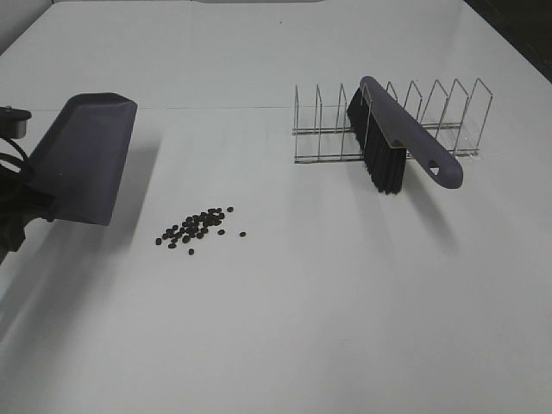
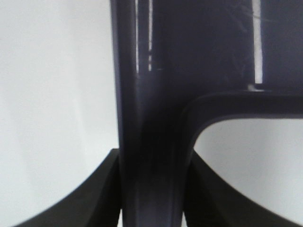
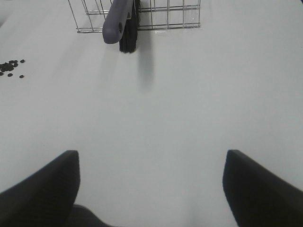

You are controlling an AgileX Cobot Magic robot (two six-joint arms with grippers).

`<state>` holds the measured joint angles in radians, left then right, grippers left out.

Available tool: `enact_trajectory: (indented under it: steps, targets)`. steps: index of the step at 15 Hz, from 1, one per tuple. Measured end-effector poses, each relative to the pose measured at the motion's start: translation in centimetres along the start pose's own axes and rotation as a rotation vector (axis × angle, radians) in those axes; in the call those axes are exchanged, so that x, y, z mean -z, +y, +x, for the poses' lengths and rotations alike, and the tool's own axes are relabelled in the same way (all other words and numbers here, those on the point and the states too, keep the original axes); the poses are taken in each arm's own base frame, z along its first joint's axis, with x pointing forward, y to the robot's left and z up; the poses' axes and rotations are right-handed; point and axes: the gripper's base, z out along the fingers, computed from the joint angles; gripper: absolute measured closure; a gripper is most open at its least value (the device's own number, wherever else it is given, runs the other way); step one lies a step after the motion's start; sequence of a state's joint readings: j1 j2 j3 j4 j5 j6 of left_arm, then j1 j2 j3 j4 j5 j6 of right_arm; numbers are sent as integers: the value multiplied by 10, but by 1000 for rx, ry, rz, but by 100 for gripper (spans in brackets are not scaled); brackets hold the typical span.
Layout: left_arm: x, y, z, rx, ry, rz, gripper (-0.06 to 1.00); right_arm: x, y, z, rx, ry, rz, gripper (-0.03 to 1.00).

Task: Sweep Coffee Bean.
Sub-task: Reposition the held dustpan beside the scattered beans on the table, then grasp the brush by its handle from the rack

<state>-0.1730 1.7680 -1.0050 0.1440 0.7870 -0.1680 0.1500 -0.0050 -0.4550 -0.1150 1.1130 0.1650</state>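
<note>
A loose cluster of dark coffee beans (image 1: 196, 227) lies on the white table, left of centre; its edge shows as coffee beans (image 3: 10, 67) in the right wrist view. The purple-grey dustpan (image 1: 86, 155) hangs lifted at the far left, above and left of the beans. My left gripper (image 2: 151, 189) is shut on the dustpan's handle (image 2: 151, 142), one finger on each side. The brush (image 1: 392, 138) leans in the wire rack (image 1: 392, 121) at the back right, bristles down. My right gripper (image 3: 151, 189) stands open over bare table, well short of the brush (image 3: 120, 23).
The wire rack (image 3: 156, 16) with upright dividers holds only the brush. The white table (image 1: 345, 302) stretches wide in front and to the right of the beans. The left arm's dark cabling (image 1: 13, 181) crowds the left edge.
</note>
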Motion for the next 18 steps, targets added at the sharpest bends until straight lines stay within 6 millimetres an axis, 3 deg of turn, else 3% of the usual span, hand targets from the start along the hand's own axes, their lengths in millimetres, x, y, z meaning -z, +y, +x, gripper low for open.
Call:
enact_trajectory:
  steps: [3,7,12,15,18]
  targets:
    - [7,4,8,-33,-16,-29,61,0,0,0,-1,0,0,19]
    - [-21,3,60,-48,67,-20,61,0,0,-3,-1,14,2,19]
    - [-22,2,56,-57,16,-12,61,-9,5,-36,12,151,18,19]
    - [-22,2,56,-72,15,-13,61,-17,9,-67,25,220,26,19]
    - [-16,-13,52,-140,5,-25,61,-30,15,-101,53,281,30,19]
